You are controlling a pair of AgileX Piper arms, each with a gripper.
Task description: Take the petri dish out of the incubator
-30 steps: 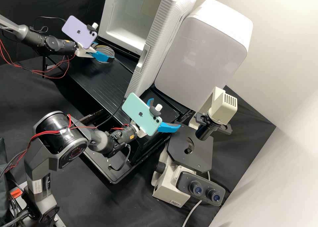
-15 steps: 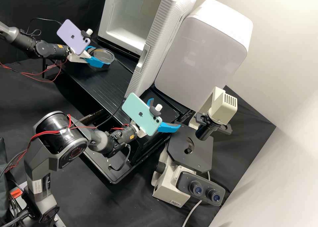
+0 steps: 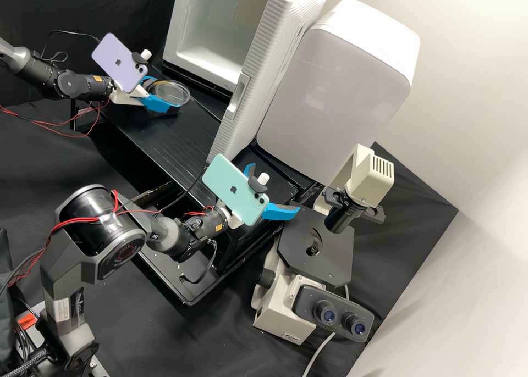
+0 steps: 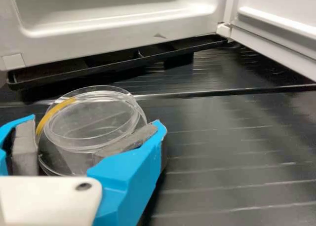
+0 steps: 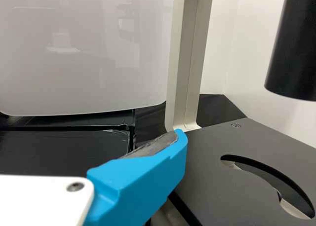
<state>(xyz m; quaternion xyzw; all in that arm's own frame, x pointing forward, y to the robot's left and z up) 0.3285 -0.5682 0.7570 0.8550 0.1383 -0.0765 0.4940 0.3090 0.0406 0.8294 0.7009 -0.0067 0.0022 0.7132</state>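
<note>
A clear petri dish (image 4: 89,125) with a lid sits between the pads of my left gripper (image 4: 84,152), which is open around it. In the high view the dish (image 3: 170,92) rests on the black ribbed tray (image 3: 181,140), outside the white incubator (image 3: 212,28) and in front of its open chamber. The incubator door (image 3: 264,64) stands swung open. My right gripper (image 3: 281,210) hangs over the microscope stage (image 5: 256,181); one blue finger (image 5: 148,179) shows there with nothing against its pad.
A microscope (image 3: 324,267) with a white camera head (image 3: 371,173) stands at the right, close under the right gripper. A large white box (image 3: 341,86) sits behind the open door. Red cables (image 3: 60,118) trail by the left arm.
The left arm has drawn back to the left, away from the incubator, leaving the petri dish on the tray. The right arm has not moved.
</note>
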